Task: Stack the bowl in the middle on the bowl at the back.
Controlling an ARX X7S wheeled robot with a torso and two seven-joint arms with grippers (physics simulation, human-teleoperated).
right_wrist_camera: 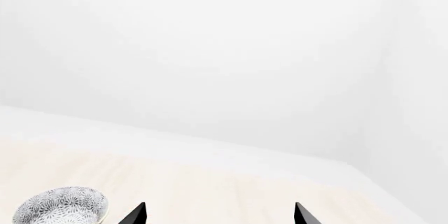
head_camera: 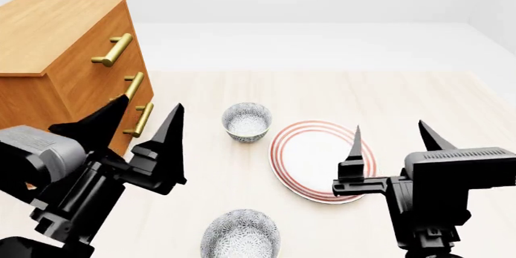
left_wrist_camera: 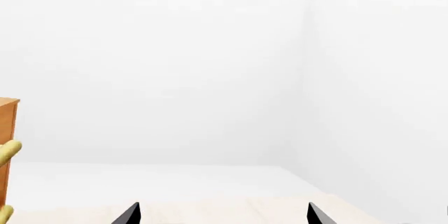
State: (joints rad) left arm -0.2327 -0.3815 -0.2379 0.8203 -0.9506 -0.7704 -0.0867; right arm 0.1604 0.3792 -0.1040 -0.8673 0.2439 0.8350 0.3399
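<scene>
A wooden drawer chest with brass handles (head_camera: 64,58) stands far left. The left gripper (head_camera: 145,126) gapes empty. A speckled grey-blue ceramic bowl (head_camera: 246,121) sits mid-table, just beside a red-ringed white plate (head_camera: 318,160); another speckled bowl (head_camera: 240,234) lies nearer. The right gripper (head_camera: 390,138) is spread, empty.

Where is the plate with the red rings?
In the head view, the red-ringed plate lies flat on the table, right of centre. A speckled bowl sits just to its left, and the right gripper hovers at its right edge.
</scene>
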